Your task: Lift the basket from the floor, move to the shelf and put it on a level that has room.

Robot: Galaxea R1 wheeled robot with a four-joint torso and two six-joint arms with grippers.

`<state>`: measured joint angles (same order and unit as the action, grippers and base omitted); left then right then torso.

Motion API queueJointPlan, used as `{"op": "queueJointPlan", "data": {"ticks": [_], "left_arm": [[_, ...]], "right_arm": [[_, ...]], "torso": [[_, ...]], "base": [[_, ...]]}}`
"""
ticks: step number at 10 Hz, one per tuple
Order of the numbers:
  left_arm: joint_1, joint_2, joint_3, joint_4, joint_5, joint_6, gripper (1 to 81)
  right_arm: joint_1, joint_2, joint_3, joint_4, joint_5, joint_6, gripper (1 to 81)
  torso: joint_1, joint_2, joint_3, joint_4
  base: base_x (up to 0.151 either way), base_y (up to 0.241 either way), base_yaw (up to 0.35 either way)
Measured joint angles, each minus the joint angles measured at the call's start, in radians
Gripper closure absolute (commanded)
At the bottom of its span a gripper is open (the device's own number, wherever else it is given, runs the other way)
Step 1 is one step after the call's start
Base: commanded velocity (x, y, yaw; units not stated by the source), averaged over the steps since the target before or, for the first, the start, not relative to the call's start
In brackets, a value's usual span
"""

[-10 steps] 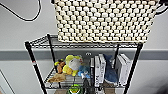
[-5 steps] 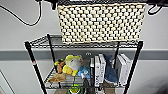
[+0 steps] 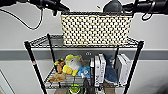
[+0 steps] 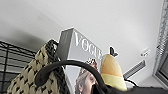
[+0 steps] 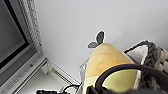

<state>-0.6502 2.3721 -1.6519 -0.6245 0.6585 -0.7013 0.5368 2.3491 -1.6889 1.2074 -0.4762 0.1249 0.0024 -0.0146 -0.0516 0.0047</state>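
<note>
Where wire spreads bare: 1 basket (image 3: 96, 30).

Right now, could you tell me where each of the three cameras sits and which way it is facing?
Head view: high on the robot, looking forward and down at the basket on the shelf's top level; both dark arms reach in from the upper corners.
Left wrist view: low beside the basket, facing up towards the ceiling, past a Vogue magazine and a yellow plush; the basket's dark handle crosses the foreground.
Right wrist view: also low, facing up, close to that plush.
Shared: both wrist views catch the plush and the basket's dark rim.
</note>
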Motion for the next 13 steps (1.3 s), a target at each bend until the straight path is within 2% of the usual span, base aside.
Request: {"op": "queueJointPlan", "data": {"ticks": [3, 7, 13], "left_arm": [[0.041, 0.071, -0.117, 0.002, 0.023, 0.065, 81.1], [0.07, 0.165, -0.231, 0.004, 0.033, 0.126, 81.1], [0.127, 0.181, -0.394, -0.028, 0.019, 0.205, 81.1]], "right_arm": [[-0.035, 0.078, -0.14, -0.049, -0.069, -0.001, 81.1], [-0.049, 0.109, -0.231, -0.086, -0.076, -0.009, 81.1], [-0.093, 0.147, -0.312, -0.119, -0.056, -0.011, 81.1]], "torso": [[0.0, 0.0, -0.001, 0.0], [0.001, 0.0, -0.001, 0.0], [0.0, 0.0, 0.0, 0.0]], "base": [[0.0, 0.0, 0.0], [0.0, 0.0, 0.0], [0.0, 0.0, 0.0]]}}
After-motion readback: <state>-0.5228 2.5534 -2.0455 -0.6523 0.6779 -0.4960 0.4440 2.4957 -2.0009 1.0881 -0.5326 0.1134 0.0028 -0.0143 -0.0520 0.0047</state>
